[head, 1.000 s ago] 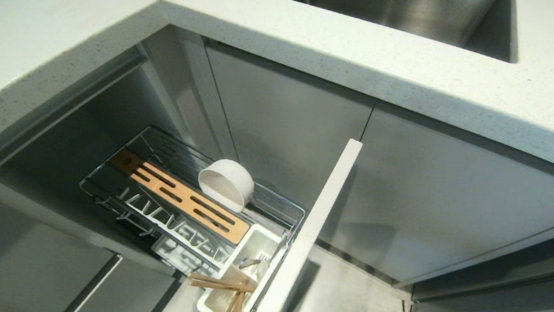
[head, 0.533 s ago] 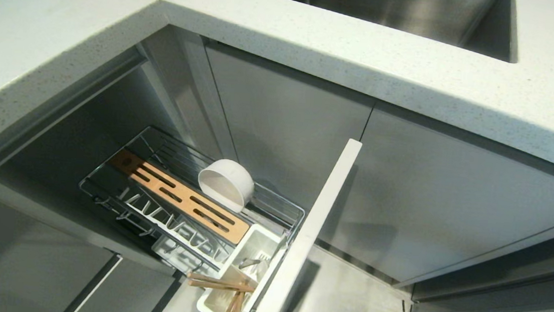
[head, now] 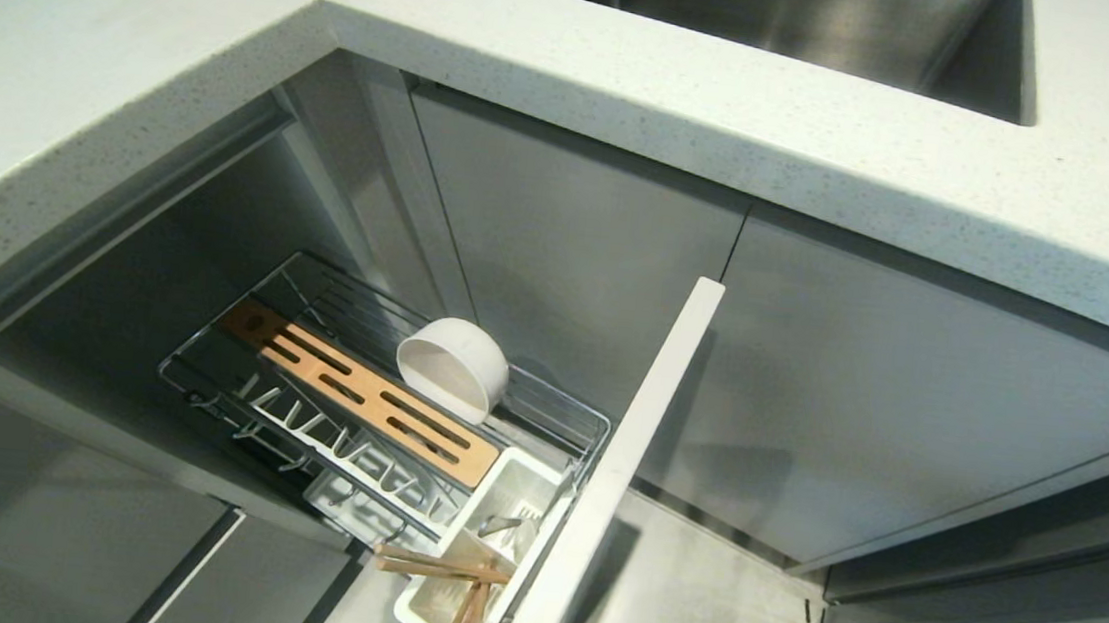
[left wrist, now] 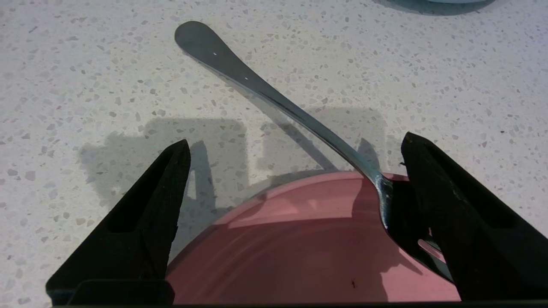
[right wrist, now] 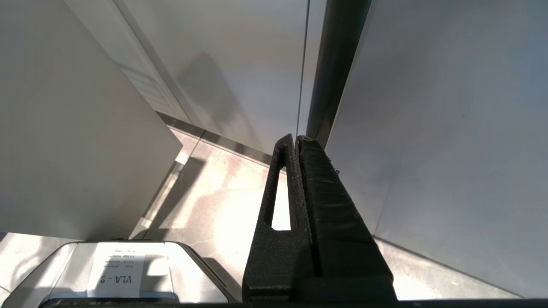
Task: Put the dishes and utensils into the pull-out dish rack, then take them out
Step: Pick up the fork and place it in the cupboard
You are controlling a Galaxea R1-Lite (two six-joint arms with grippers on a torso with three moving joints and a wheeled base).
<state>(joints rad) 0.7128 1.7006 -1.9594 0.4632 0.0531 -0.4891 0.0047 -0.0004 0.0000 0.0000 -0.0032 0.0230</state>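
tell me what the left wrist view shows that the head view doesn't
Only the left wrist view: the left tool open over the near edge of a pink plate, and a metal fork lying with its tines on the plate and its handle out on the counter.

Only the head view: the pulled-out dish rack holding a white bowl on its side, chopsticks in the white caddy, and the sink.

Both: the speckled white counter.

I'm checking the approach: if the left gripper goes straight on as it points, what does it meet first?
Probably the pink plate, lying between the open left gripper, with the fork resting on its rim by one finger; depth is unclear, and the counter lies beyond.
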